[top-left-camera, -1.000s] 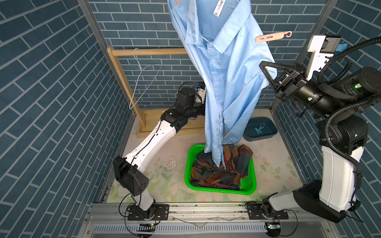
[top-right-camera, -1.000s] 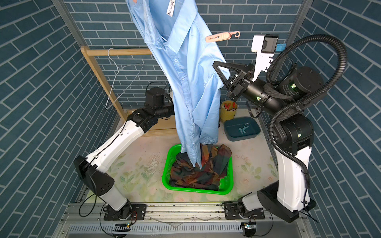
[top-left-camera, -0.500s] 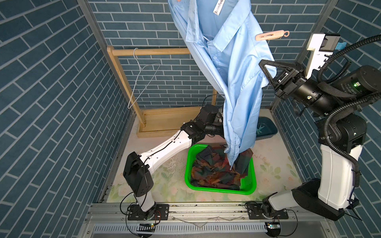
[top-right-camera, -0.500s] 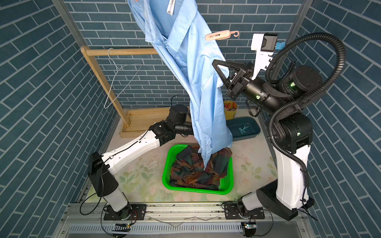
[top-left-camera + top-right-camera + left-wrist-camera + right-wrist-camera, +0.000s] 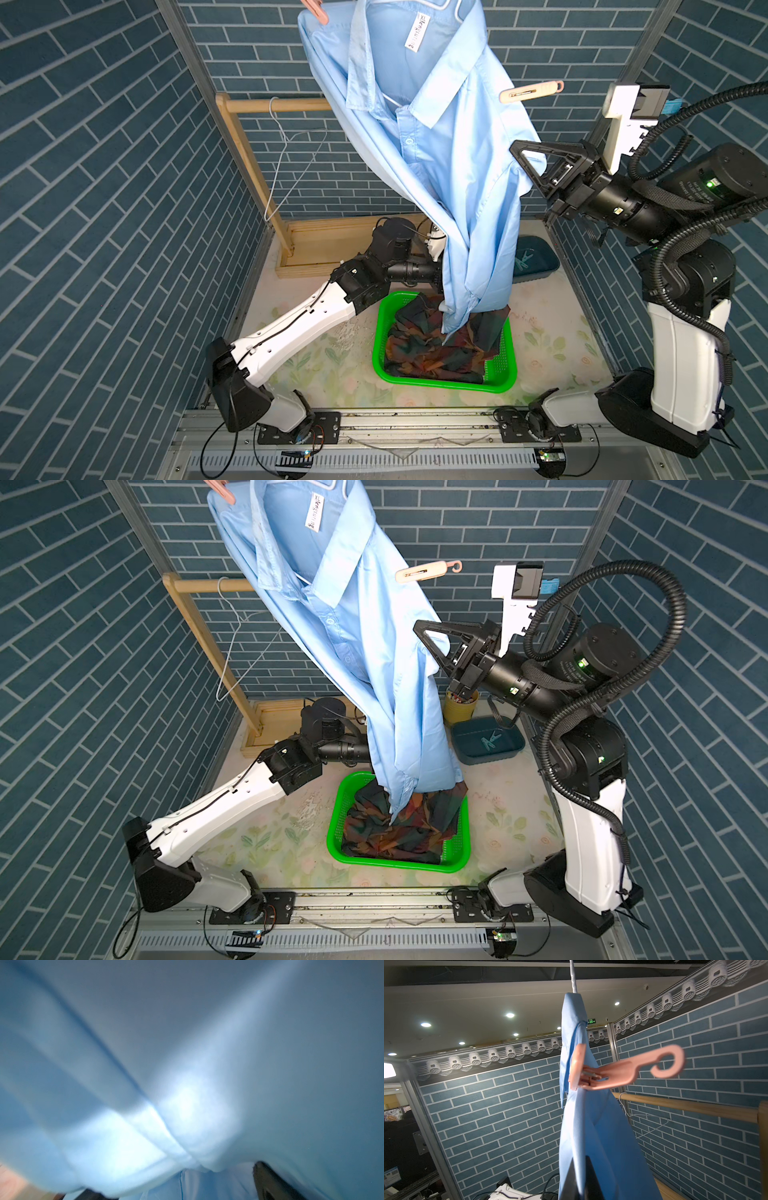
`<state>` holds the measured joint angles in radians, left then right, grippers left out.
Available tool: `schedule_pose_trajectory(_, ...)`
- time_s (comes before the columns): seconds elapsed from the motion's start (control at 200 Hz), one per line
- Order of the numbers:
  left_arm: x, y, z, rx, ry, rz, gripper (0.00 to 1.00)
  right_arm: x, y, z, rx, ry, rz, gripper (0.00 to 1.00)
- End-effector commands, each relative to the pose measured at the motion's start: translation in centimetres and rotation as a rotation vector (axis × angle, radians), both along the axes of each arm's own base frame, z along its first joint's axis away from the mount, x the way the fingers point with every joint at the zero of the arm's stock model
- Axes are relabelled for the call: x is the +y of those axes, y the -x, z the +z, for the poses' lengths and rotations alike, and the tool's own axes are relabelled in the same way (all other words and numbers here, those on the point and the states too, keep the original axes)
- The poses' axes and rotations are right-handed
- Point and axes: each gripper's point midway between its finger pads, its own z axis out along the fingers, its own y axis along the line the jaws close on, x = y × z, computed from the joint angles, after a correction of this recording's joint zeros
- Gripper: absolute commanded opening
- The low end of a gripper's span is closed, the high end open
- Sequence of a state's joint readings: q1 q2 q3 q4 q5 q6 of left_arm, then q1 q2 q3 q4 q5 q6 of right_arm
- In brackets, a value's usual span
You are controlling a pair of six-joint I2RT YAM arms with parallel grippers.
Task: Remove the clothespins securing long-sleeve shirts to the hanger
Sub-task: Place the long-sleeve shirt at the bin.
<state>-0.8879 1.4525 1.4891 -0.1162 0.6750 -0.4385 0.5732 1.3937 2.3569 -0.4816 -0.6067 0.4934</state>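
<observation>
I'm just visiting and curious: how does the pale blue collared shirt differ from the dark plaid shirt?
The pale blue collared shirt hangs high and long; the dark plaid shirt lies crumpled in a green plastic basket. The blue one is plain and light, the plaid one a dark mix of navy, orange and green. A salmon pink clothespin grips the blue shirt; none shows on the plaid. Both are soft, creased cloth.

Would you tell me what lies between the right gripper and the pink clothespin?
Only the blue shirt spans from right gripper to clothespin; the right wrist view shows it.
</observation>
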Motion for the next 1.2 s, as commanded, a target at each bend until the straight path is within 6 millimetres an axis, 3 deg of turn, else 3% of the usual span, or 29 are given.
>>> schedule_pose_trajectory(0.0, -0.9, 2.6, 0.7, -0.016, 0.019, -0.070, 1.00, -1.0, 2.2, 2.9, -0.078, -0.083, 0.026, 0.00)
schedule_pose_trajectory(0.19, -2.1, 4.8, -0.9, -0.005, -0.003, -0.086, 1.00, -0.3, 2.0, 1.1, -0.040, -0.075, 0.036, 0.00)
schedule_pose_trajectory(0.345, -1.5, 4.8, -3.8, 0.022, -0.059, -0.044, 1.00, -0.4, 1.2, -3.8, 0.026, -0.042, -0.012, 0.00)
schedule_pose_trajectory(0.575, 0.1, 3.5, -11.1, 0.052, -0.212, 0.065, 1.00, -0.8, 0.3, -12.3, 0.124, 0.032, -0.074, 0.00)
schedule_pose_trajectory(0.785, 0.9, 2.3, -17.4, 0.070, -0.342, 0.121, 1.00, -1.4, 0.4, -17.0, 0.160, 0.079, -0.102, 0.00)
schedule_pose_trajectory(0.98, 2.5, 1.5, -24.7, 0.126, -0.499, 0.180, 1.00, -2.3, 1.3, -21.3, 0.190, 0.176, -0.135, 0.00)
schedule_pose_trajectory(1.085, 3.7, 1.1, -27.1, 0.148, -0.558, 0.215, 1.00, -3.8, 2.0, -23.8, 0.214, 0.219, -0.185, 0.00)
schedule_pose_trajectory(1.195, 4.9, 0.8, -28.2, 0.175, -0.588, 0.245, 1.00, -5.6, 2.6, -26.4, 0.243, 0.259, -0.258, 0.00)
